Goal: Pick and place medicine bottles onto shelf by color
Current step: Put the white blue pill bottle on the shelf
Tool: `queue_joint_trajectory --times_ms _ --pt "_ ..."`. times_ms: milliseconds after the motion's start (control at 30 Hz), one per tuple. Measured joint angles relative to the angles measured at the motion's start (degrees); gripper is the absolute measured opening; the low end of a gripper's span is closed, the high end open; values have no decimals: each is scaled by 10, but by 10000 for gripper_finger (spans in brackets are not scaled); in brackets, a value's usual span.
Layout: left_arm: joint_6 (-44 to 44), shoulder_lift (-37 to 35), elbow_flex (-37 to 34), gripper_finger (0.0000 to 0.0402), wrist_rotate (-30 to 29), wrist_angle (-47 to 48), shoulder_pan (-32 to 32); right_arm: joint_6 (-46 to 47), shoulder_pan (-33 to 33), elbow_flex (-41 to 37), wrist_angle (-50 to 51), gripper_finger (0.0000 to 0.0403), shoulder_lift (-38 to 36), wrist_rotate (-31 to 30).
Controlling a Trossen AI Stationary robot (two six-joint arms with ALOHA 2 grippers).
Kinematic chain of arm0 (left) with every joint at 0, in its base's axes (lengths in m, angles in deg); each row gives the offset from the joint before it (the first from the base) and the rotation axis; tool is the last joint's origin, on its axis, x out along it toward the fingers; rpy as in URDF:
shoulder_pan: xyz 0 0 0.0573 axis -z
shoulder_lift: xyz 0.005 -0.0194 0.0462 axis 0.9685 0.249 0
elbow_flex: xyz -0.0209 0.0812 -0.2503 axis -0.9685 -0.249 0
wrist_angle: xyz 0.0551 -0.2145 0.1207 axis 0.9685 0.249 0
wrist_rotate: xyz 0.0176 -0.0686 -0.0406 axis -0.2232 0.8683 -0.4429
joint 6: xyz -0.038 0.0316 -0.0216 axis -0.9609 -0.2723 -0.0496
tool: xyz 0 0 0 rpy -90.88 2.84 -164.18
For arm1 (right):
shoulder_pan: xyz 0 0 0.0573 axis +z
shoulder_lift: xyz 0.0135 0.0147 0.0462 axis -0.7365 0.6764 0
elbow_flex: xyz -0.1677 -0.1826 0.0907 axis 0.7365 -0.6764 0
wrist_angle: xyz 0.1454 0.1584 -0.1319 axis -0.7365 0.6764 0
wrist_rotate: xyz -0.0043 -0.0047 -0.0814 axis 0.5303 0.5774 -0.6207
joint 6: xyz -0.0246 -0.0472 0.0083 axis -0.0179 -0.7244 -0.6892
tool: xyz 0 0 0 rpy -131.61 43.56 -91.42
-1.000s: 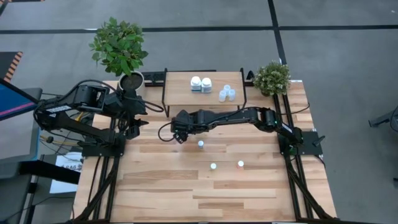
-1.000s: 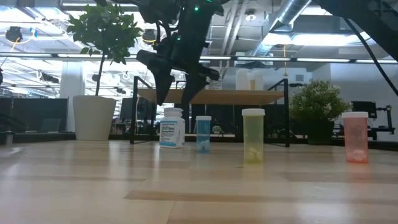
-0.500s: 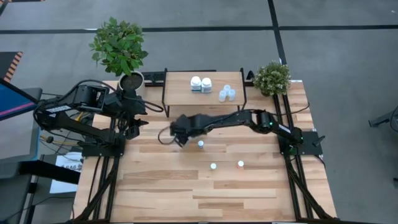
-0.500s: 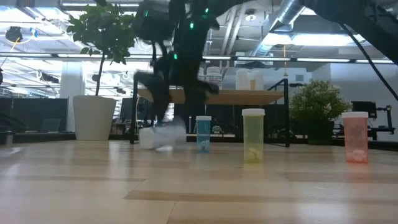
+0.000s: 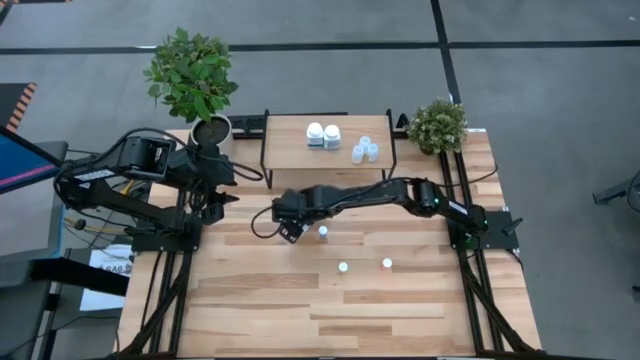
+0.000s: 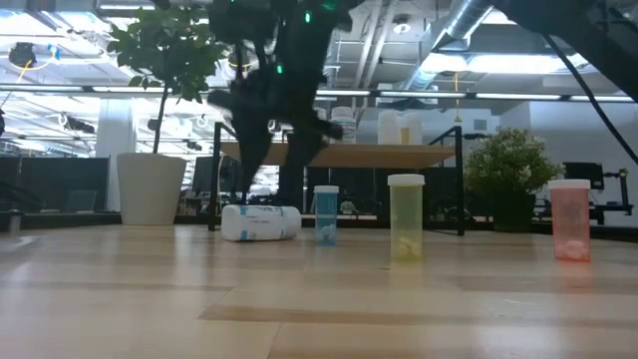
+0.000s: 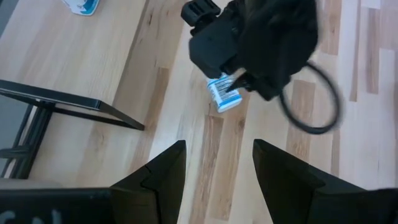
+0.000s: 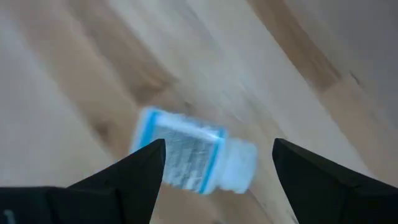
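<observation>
Low view: the white bottle (image 6: pixel 261 222), seen upright a second ago, is now tipped on its side on the table, left of centre, just left of the small blue bottle (image 6: pixel 326 214). Its bluish label and white cap are shown in the right wrist view. The right gripper (image 8: pixel 214 171) is spread wide above it, grasping nothing. The left gripper (image 7: pixel 217 168) is parked at the frame's left, fingers apart, empty.

White bottle (image 8: pixel 193 158) blurred in the right wrist view, label print unreadable, same bottle mostly covered by the right gripper (image 5: pixel 290 228) in the high view, right arm smeared in the low view, shelf (image 7: pixel 68 104) cut off at nine o'clock in the left wrist view.
</observation>
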Motion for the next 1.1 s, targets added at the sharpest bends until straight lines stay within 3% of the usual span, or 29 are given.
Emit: queue_joint_trajectory --times_ms 267,733,900,1100 --pt "-45 0 0 174 4 1 0 -80 22 107 92 318 -7 38" --pt "-112 0 0 174 4 13 0 -218 23 82 325 317 -161 48" --pt "-154 7 0 174 2 11 0 -263 27 10 324 317 -227 51" --pt "-196 37 -6 174 1 3 0 -228 28 -185 323 317 -366 51"
